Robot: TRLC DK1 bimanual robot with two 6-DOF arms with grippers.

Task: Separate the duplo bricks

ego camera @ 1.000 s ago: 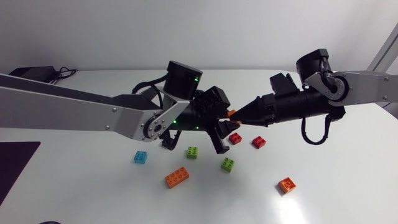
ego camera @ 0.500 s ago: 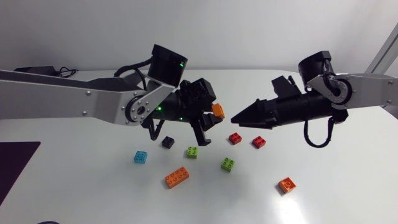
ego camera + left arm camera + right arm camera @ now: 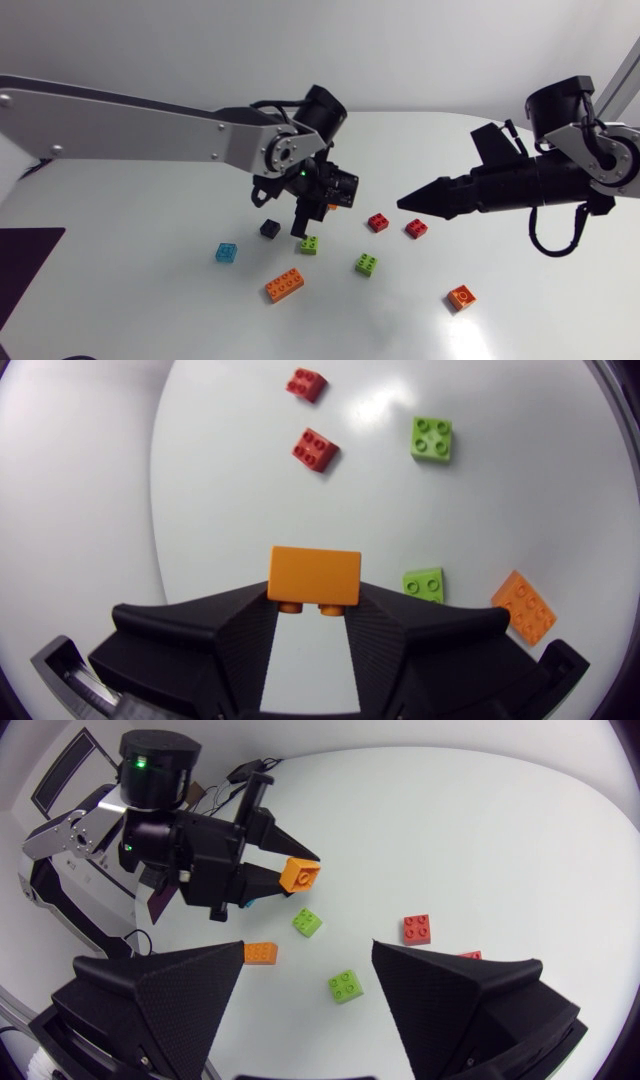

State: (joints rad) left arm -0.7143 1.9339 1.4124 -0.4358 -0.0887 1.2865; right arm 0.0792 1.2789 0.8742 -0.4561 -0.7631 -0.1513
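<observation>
Pinching the orange brick (image 3: 314, 573) only at its fingertips, the left gripper (image 3: 313, 600) could drop it on the green brick (image 3: 310, 244) at six o'clock; right gripper (image 3: 307, 952) spread, empty.

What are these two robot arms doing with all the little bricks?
The left gripper is shut on an orange duplo brick, holding it above the white table. The right gripper is open and empty, apart from it. Two red bricks, two green bricks, a blue brick and others lie singly on the table.
</observation>
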